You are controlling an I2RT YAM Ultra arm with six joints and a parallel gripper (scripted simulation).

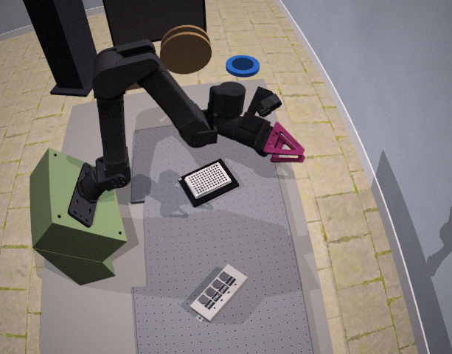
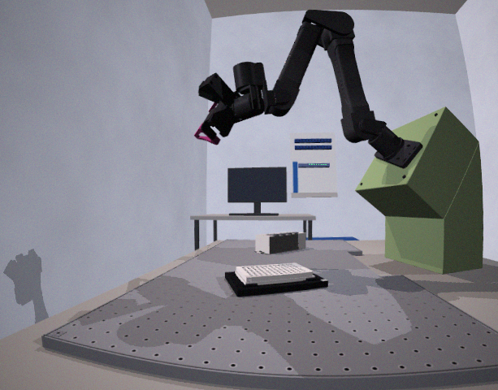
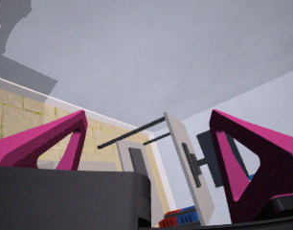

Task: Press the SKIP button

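Note:
The PANEL (image 1: 217, 292) is a pale box with four dark square buttons in a row, lying on the perforated plate near the front; its lamps look dark and the names are too small to read. In the exterior view it shows as a small box (image 2: 279, 242) behind the plate. The white 96-well plate C15 (image 1: 207, 179) sits on the black plate nest N1, also seen in the exterior view (image 2: 274, 273). My gripper (image 1: 288, 150) (image 2: 206, 136) with magenta fingers is open and empty, held high in the air, far from the PANEL. The wrist view shows both fingers spread, pointing at the wall.
The arm stands on a green pedestal (image 1: 71, 217) at the left. A brown disc (image 1: 186, 49) and a blue ring (image 1: 242, 65) lie on the floor beyond the plate. Dark columns (image 1: 62, 46) stand at the back. A desk with a monitor (image 2: 256, 188) is by the far wall.

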